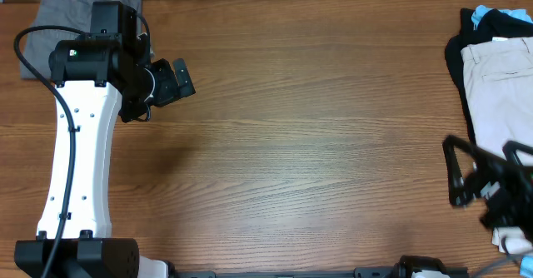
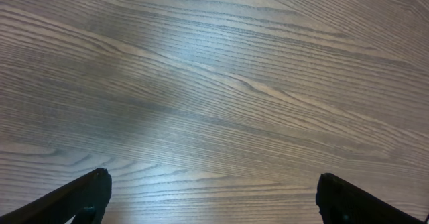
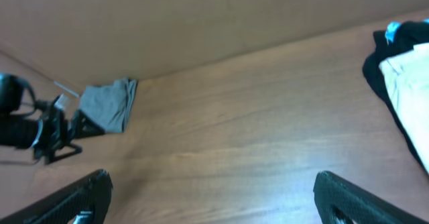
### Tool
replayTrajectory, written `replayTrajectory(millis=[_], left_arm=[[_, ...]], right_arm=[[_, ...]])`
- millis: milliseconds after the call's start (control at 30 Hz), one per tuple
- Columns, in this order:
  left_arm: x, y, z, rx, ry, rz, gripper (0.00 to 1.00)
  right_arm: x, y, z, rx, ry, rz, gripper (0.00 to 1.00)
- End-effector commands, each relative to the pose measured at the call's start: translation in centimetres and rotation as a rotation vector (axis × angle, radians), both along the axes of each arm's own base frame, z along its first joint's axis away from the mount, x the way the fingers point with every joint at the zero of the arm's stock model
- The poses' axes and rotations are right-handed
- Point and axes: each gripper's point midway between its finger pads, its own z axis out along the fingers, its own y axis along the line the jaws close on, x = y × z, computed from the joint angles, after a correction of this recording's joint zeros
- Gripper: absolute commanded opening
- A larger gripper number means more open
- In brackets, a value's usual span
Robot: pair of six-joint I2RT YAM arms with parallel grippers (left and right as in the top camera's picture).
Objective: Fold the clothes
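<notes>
A folded grey garment (image 1: 62, 12) lies at the table's far left corner, partly under my left arm; it also shows in the right wrist view (image 3: 107, 105). A pile of unfolded clothes lies at the right edge: beige trousers (image 1: 500, 78) on black cloth (image 1: 456, 49), with a blue piece (image 1: 481, 15) at the back. The pile shows in the right wrist view (image 3: 402, 76). My left gripper (image 1: 179, 80) is open and empty above bare wood (image 2: 211, 190). My right gripper (image 1: 466, 174) is open and empty near the pile's front end (image 3: 211, 190).
The wooden table (image 1: 308, 136) stretches between the two arms. The left arm's white base (image 1: 75, 178) stands at the front left. A brown wall (image 3: 201, 23) runs behind the table.
</notes>
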Motion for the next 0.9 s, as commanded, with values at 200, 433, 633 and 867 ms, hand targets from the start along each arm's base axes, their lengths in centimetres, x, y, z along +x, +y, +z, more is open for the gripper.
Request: replayTrajectory(millis=[200,433,633,867], left_arm=[[0.0,0.0,-0.5,0.007,0.015,0.009,1.00],[0.0,0.0,-0.5,0.007,0.015,0.009,1.00],[0.0,0.0,-0.5,0.007,0.015,0.009,1.00],[0.0,0.0,-0.5,0.007,0.015,0.009,1.00]], right_arm=[[2.0,-0.3,-4.3,-0.036,-0.141,0.005,1.00],[3.3,0.0,-10.2,-0.044,-0.312,0.025,1.00],[4.3,-0.1,-13.3,-0.063,-0.490,0.024,1.00],[4.9,0.6,-16.6,-0.073,-0.665,0.071,1.00]])
